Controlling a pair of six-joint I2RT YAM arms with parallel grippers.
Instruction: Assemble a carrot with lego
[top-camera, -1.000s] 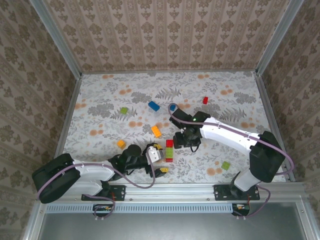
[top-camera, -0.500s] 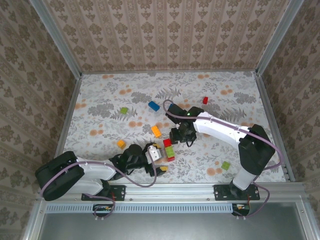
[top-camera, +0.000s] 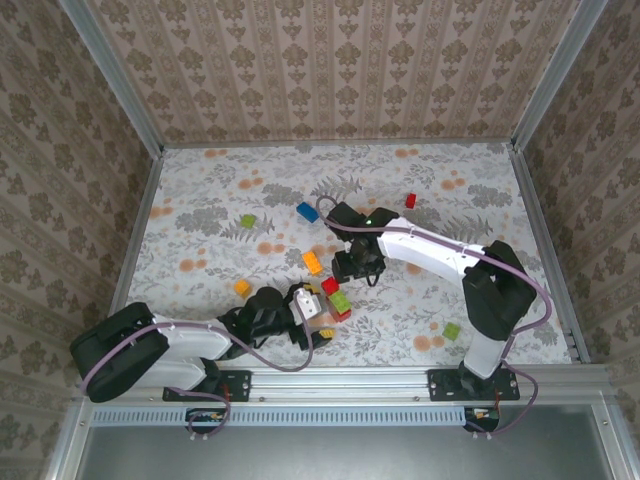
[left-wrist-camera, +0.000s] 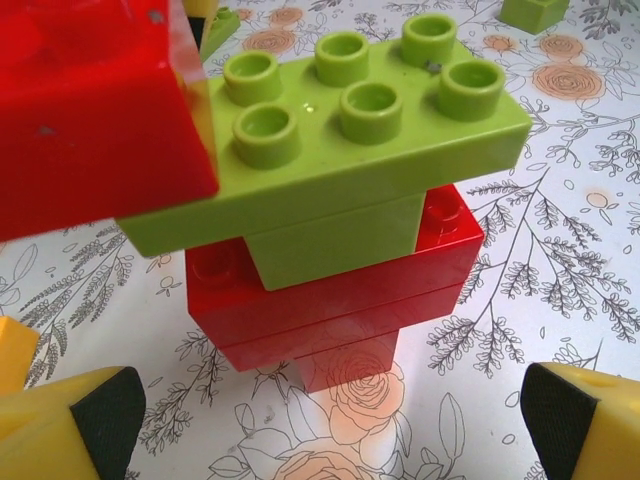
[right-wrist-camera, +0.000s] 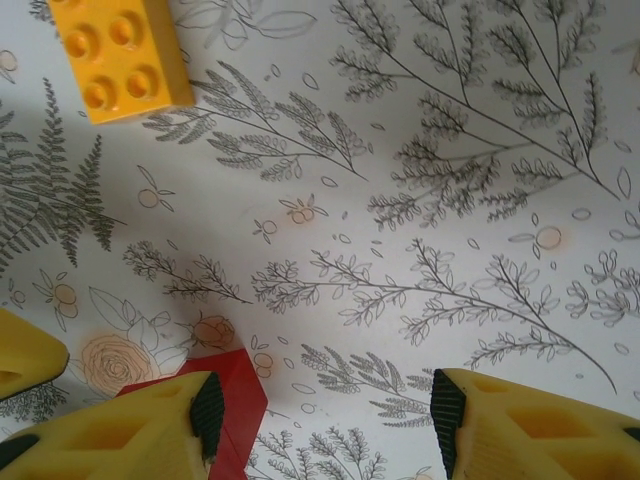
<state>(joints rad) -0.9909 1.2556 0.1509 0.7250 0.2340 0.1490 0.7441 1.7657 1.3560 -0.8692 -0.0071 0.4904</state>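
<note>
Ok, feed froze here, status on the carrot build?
Left gripper open, facing red-green stack. Right gripper open, empty, red brick beside it. Orange brick loose nearby.

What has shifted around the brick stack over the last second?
The right tool slid left and a little farther from the arm bases. The red and green stack turned askew from its earlier straight line. Nothing was gripped or let go: the right tool is open, and the left tool stayed open beside the stack. The orange brick and the blue brick stayed put.
</note>
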